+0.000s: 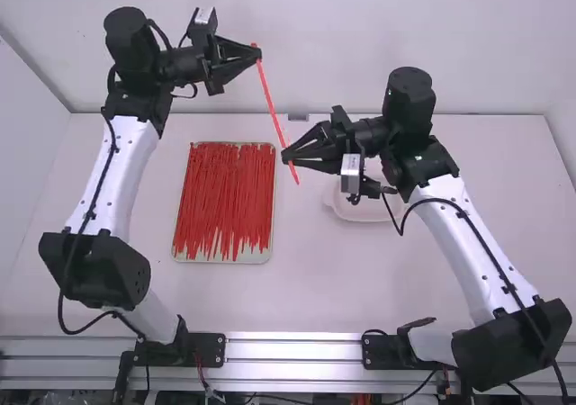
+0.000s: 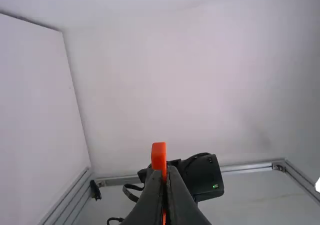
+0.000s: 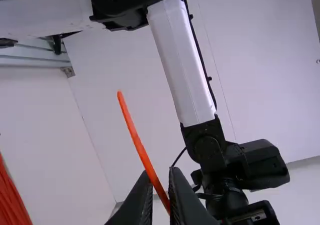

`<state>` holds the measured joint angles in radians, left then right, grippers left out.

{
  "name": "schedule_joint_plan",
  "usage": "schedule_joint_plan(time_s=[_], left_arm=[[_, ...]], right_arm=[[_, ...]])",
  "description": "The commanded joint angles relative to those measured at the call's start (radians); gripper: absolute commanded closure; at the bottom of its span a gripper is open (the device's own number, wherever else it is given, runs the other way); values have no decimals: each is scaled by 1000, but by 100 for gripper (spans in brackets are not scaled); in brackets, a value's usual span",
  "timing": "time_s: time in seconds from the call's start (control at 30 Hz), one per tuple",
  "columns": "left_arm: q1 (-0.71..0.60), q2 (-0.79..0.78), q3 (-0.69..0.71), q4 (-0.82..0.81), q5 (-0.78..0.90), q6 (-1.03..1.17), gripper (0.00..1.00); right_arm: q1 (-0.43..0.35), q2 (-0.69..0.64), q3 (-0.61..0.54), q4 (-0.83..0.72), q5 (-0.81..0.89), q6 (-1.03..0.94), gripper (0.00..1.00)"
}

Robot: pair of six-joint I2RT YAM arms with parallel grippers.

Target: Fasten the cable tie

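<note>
High above the table, one orange-red cable tie (image 1: 273, 108) runs slanted between both grippers. My left gripper (image 1: 259, 58) is shut on its upper end, near the back wall; in the left wrist view the tie's tip (image 2: 159, 157) sticks up out of the closed fingers (image 2: 150, 195). Lower down, my right gripper (image 1: 286, 157) is closing on the tie near its other end, a short tail hanging below. In the right wrist view the tie (image 3: 135, 130) rises from between the fingers (image 3: 142, 197) and ends free in front of the left arm (image 3: 182, 65).
A flat tray (image 1: 184, 243) piled with several red cable ties (image 1: 225, 202) lies on the table left of centre. A white dish (image 1: 346, 211) sits under the right wrist. Bare table lies in front and to the right.
</note>
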<state>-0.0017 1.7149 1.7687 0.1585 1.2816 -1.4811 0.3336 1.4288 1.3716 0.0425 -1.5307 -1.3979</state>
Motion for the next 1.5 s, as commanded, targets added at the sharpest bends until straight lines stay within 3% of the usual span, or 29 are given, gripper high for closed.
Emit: schedule_joint_plan(time_s=[0.0, 0.57, 0.7, 0.93, 1.07, 1.2, 1.33, 1.47], left_arm=[[1, 0, 4, 8, 12, 12, 98], [-31, 0, 4, 7, 37, 24, 98], [-32, 0, 4, -3, 66, 118, 98], [-32, 0, 4, -180, 69, 362, 98], [-32, 0, 4, -319, 68, 545, 98], [-32, 0, 4, -451, 70, 708, 98], [-38, 0, 4, -544, 69, 821, 98], [-45, 0, 3, -573, 100, 945, 98]], right_arm=[[-6, 8, 23, 3, -17, 2, 91], [-5, 8, 23, -5, -18, -15, 100], [-6, 8, 23, 6, -25, 119, 100], [-6, 8, 23, 3, -17, 341, 100], [-10, 8, 23, 9, 3, 640, 100], [-13, 8, 23, 37, 150, 956, 100], [-4, 8, 23, 7, 218, 916, 100], [8, 16, 21, -19, 122, 864, 100]])
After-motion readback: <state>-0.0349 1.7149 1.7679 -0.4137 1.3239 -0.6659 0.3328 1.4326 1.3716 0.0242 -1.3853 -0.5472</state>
